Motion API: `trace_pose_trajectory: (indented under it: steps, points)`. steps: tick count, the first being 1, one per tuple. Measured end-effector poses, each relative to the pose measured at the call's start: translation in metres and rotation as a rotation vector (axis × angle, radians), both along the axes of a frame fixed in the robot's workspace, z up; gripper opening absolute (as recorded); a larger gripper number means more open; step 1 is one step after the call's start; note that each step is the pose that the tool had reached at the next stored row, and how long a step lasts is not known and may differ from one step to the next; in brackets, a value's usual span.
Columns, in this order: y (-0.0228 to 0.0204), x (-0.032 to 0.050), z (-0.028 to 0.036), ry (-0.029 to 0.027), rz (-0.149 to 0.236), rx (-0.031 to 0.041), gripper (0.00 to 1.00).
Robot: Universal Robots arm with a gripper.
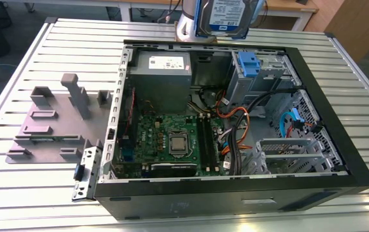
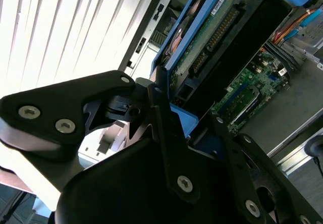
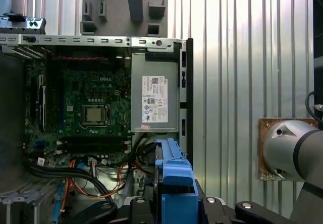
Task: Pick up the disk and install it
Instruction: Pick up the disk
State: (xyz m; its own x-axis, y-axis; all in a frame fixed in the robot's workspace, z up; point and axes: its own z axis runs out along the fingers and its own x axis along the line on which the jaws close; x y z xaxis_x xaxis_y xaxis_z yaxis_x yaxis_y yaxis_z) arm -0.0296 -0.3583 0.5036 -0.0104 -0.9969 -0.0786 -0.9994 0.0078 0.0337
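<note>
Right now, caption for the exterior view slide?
Gripper holds the disk above the open computer case.

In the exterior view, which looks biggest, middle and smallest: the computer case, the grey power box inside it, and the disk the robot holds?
1. Computer case
2. Grey power box
3. Disk, which is cut off by the picture's edge, so its rank against the box is unsure.

Black gripper (image 2: 166, 133) linkage (silver hex screws), grey rounded arm joint (image 3: 290, 151).
</note>
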Motion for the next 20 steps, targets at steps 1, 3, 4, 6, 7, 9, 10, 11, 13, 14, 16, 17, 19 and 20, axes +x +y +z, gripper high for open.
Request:
trace_pose_trajectory:
  steps: [1, 3, 4, 6, 7, 9, 10, 11, 13, 14, 16, 17, 19, 20]
  points:
    - [0.0, 0.0002, 0.0, 0.0, 0.0, 0.0001, 0.37]
    - [0.0, 0.0007, 0.0, 0.0, 0.0, 0.0001, 0.37]
    - [0.0, 0.0009, 0.0, -0.0001, 0.0, 0.0001, 0.37]
    - [0.0, 0.0014, 0.0, 0.0, 0.0, 0.0, 0.37]
    - [0.0, 0.0017, 0.0, 0.0, 0.0, 0.0001, 0.37]
    - [0.0, 0.0022, 0.0, -0.0001, 0.0, 0.0001, 0.37]
    - [0.0, 0.0025, 0.0, -0.0001, 0.0, 0.0001, 0.37]
    - [0.0, 0.0027, 0.0, 0.0, 0.0, 0.0001, 0.37]
    - [0.0, 0.0032, 0.0, 0.0, 0.0, 0.0001, 0.37]
    - [0.0, 0.0034, 0.0, -0.0001, 0.0, 0.0, 0.37]
    - [0.0, 0.0039, 0.0, -0.0001, 0.0, 0.0, 0.37]
    - [0.0, 0.0042, 0.0, 0.0, 0.0, 0.0, 0.37]
    - [0.0, 0.0047, 0.0, 0.0, 0.0, 0.0001, 0.37]
    - [0.0, 0.0049, 0.0, 0.0, 0.0, 0.0001, 0.37]
